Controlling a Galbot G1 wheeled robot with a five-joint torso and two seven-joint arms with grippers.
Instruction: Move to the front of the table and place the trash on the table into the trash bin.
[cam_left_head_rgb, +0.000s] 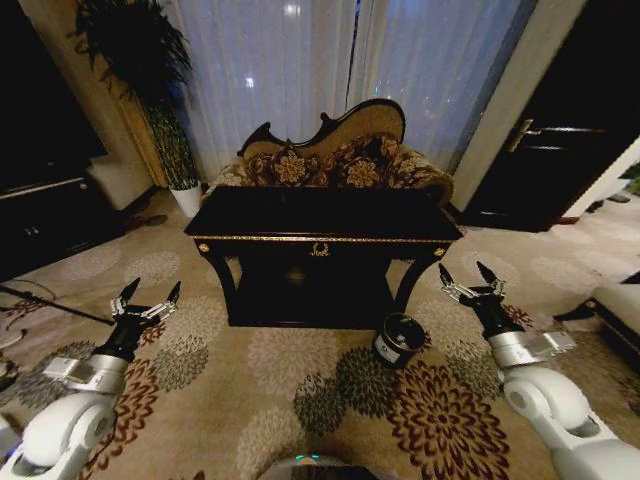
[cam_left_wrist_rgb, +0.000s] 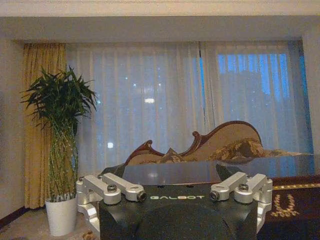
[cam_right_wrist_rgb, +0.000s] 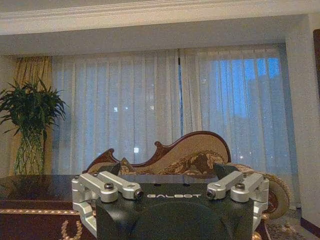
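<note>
The glossy black table (cam_left_head_rgb: 322, 214) with gold trim and a gold emblem stands ahead of me, in front of a patterned sofa. Its dark top (cam_left_wrist_rgb: 200, 171) reflects the window, and I see no trash on it. The small round dark trash bin (cam_left_head_rgb: 399, 340) with a white band sits on the carpet by the table's front right leg. My left gripper (cam_left_head_rgb: 152, 290) hangs open over the carpet, short of the table's left front corner. My right gripper (cam_left_head_rgb: 463, 275) is open too, just right of the bin and near the right leg. Neither holds anything.
A patterned sofa (cam_left_head_rgb: 340, 160) stands behind the table before white curtains. A tall plant in a white pot (cam_left_head_rgb: 186, 198) is at the back left, a black cabinet (cam_left_head_rgb: 45, 215) at the far left. Flowered carpet (cam_left_head_rgb: 300, 400) lies between me and the table.
</note>
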